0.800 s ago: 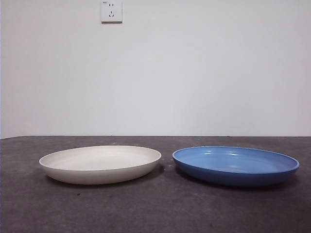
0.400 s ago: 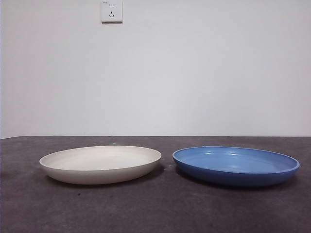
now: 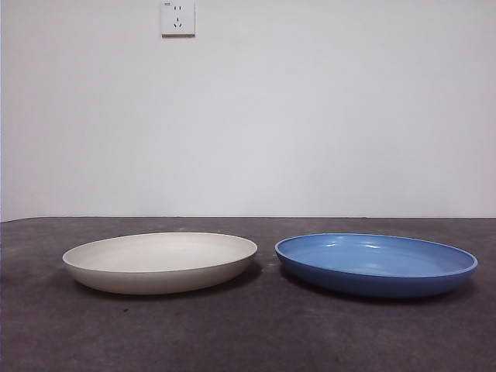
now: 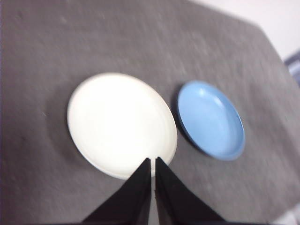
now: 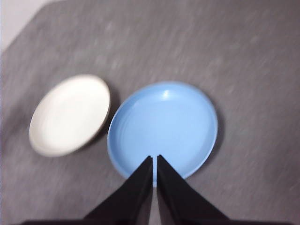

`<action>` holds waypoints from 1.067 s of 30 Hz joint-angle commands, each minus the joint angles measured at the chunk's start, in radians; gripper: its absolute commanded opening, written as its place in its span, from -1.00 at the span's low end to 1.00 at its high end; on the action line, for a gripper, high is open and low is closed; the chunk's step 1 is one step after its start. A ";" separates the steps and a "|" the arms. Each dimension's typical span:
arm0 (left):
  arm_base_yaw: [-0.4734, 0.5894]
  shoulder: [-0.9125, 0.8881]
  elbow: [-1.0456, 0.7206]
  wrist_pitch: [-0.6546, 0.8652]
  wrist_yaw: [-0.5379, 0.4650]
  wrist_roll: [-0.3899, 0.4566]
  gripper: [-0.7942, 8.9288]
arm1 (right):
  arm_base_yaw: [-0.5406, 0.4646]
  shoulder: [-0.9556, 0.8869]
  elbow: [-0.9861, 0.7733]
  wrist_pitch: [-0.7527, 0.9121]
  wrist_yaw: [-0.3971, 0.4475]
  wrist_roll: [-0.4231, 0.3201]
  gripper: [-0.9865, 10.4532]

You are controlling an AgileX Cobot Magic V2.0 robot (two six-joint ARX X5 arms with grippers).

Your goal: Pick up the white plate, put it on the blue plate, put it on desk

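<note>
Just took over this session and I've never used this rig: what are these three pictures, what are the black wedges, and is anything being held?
One picture looks level across the desk; the other two come from cameras on each arm's wrist, looking down. The black wedges are each arm's two jaws: the left gripper above the white plate, the right gripper above the blue plate. Both are shut and hold nothing. The plates lie side by side, apart, on the desk. A wall socket is behind.
</note>
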 commanded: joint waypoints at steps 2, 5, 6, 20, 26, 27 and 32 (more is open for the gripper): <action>-0.049 0.060 0.063 -0.077 0.009 0.091 -0.81 | 0.041 0.075 0.051 -0.072 -0.017 -0.089 -0.82; -0.095 0.092 0.087 -0.139 0.010 0.139 -0.81 | 0.079 0.115 0.069 -0.129 -0.017 -0.130 -0.82; -0.109 0.098 0.089 -0.151 0.010 0.150 -0.81 | 0.093 0.124 0.071 -0.143 -0.017 -0.139 -0.82; -0.162 0.106 0.090 -0.174 0.008 0.180 -0.27 | 0.161 0.142 0.071 -0.177 -0.016 -0.161 -0.42; -0.162 0.106 0.090 -0.174 0.008 0.153 0.02 | 0.161 0.142 0.071 -0.172 -0.013 -0.138 -0.12; -0.162 0.107 0.090 -0.172 0.008 0.150 0.02 | 0.161 0.142 0.071 -0.172 -0.013 -0.137 -0.12; -0.163 0.127 0.091 -0.129 -0.007 0.100 0.01 | 0.161 0.142 0.071 -0.172 -0.013 -0.137 -0.12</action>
